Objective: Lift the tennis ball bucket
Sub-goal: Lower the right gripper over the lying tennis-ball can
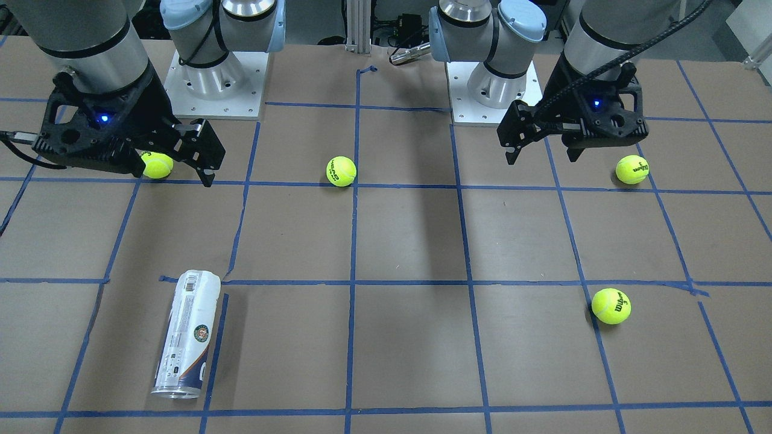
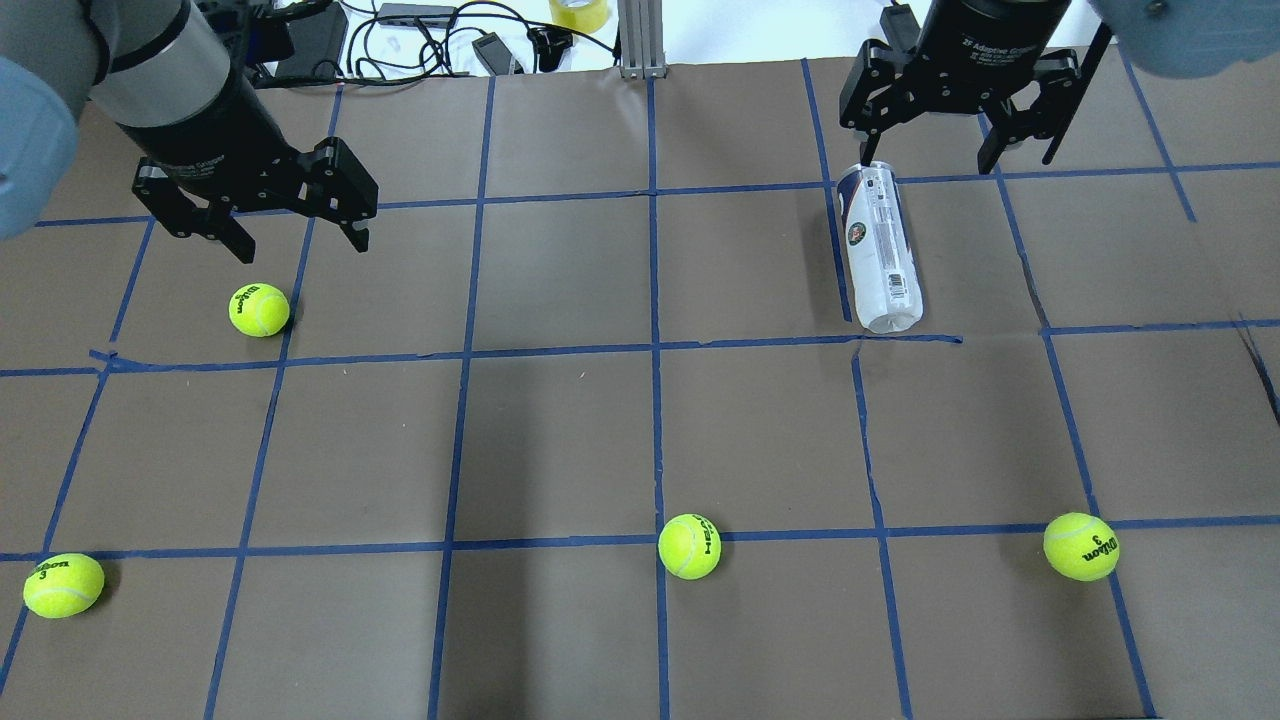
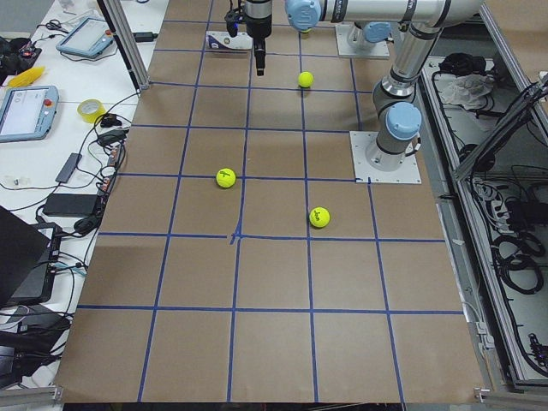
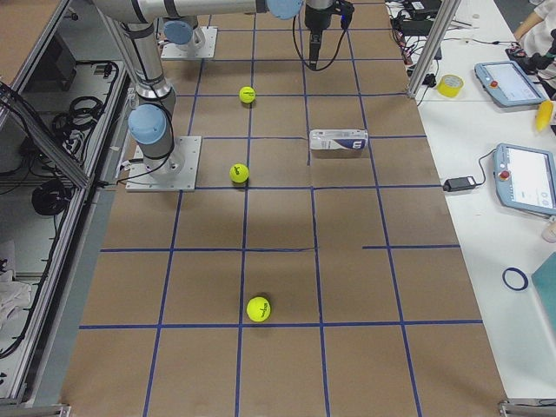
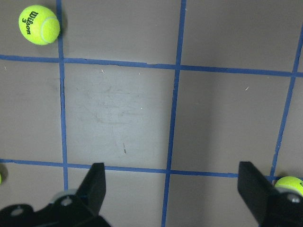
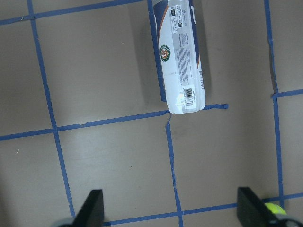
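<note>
Seen from overhead, the table (image 2: 560, 440) is a flat, matte brown sheet ruled into squares by thin blue tape (image 2: 655, 400).

- **Far lower left:** a fuzzy yellow-green ball (image 2: 63, 585) with black lettering lies here.
- **Upper left:** a second ball (image 2: 259, 309) rests beside a tape line. Just above it in the frame hangs the left gripper (image 2: 303, 250), angular black plastic on a silver-and-black wrist. Its two blunt fingers are spread wide with nothing between them.
- **Bottom centre:** a third ball (image 2: 689, 546) sits against a tape crossing.
- **Upper right:** the bucket (image 2: 878, 250) lies on its side on the table. It is a long, smooth, clear plastic cylinder wrapped in a glossy white label with a navy band, a round emblem and a barcode. It runs roughly top to bottom in the frame, slightly slanted, along a vertical tape line. Its rounded near end is just above a horizontal one.
- **Top right:** the right gripper (image 2: 923, 162) hangs at the frame's top edge, over the bucket's far end. Its fingers are splayed apart and hold nothing. The front-facing view shows it apart from the bucket.
- **Lower right:** a fourth ball (image 2: 1081, 546) sits on a tape line.
</note>
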{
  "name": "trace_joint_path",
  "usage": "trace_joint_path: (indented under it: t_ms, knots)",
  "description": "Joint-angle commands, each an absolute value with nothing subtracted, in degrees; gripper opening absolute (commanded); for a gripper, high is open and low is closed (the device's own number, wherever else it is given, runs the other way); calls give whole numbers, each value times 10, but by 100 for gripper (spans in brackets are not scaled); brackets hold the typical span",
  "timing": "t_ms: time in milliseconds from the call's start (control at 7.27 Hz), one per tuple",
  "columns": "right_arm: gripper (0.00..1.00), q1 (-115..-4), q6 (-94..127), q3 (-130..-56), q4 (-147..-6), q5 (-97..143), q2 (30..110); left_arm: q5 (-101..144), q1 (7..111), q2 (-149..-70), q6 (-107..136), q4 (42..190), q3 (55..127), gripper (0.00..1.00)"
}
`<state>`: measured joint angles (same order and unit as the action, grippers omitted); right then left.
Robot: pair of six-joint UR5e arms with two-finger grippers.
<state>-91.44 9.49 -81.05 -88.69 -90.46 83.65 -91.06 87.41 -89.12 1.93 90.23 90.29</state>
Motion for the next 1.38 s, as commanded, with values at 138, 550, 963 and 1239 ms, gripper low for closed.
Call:
trace_joint_path:
  t_ms: [138,550,963,1239]
  knots:
    - [100,-908,88,-815,-894,-908,819,-912,872,-889,20,901,899,100]
    - [100,-876,81,-756,-1047,-912,689,-912,873,-889,20,899,904,100]
    - [100,-854,69,-645,-1062,-909,538,-913,875,-889,20,901,904,100]
    - [100,-855,62,-644,-1127,-911,482,-911,874,-887,20,901,905,100]
